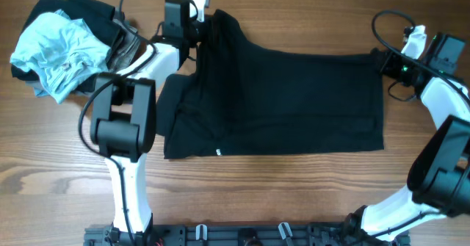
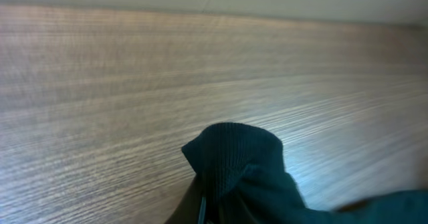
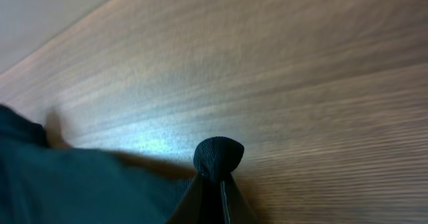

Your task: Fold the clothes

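Note:
A black garment (image 1: 286, 103) hangs by its far edge from both my grippers, its near part resting on the wooden table. My left gripper (image 1: 200, 27) is shut on its far left corner; in the left wrist view a bunched fold of the black cloth (image 2: 237, 160) sticks out past the jaws (image 2: 207, 207). My right gripper (image 1: 383, 61) is shut on the garment's far right corner; in the right wrist view a small knob of black cloth (image 3: 218, 156) is pinched between the fingers (image 3: 219, 184). Both corners are held low, close to the table.
A pile of clothes sits at the far left: a light blue garment (image 1: 55, 48) on top of dark ones (image 1: 92, 12). The table's front rail (image 1: 242, 235) runs along the bottom edge. Cables trail behind both arms.

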